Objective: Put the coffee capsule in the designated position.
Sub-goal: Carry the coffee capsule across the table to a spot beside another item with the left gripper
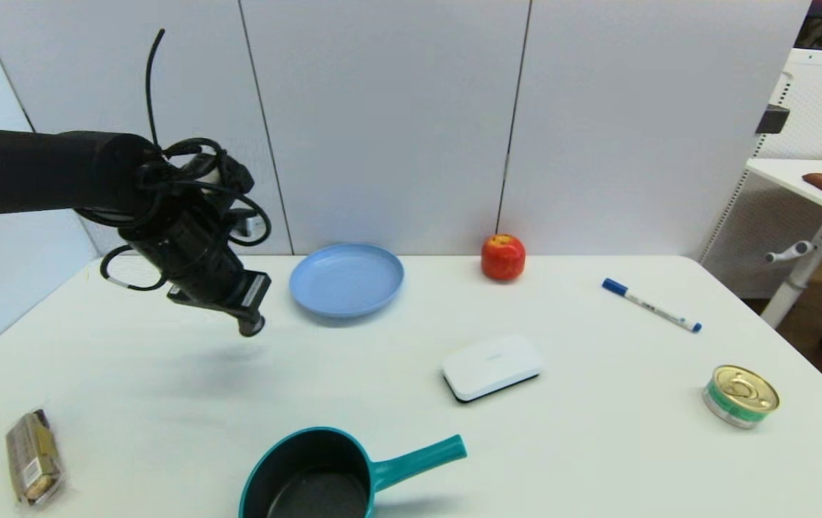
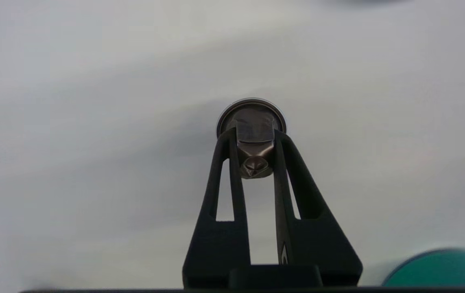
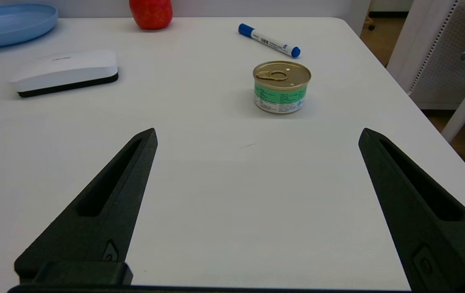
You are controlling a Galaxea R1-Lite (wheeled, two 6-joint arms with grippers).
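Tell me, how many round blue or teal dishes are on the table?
2: a blue plate at the back, left of the apple, and a teal pan at the front edge, partly cut off by the picture.

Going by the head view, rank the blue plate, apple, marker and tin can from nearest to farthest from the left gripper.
From the left gripper, which holds the capsule:
1. Blue plate, just to its right.
2. Apple, at the back, by the wall.
3. Marker, right of the apple.
4. Tin can, near the table's right edge.
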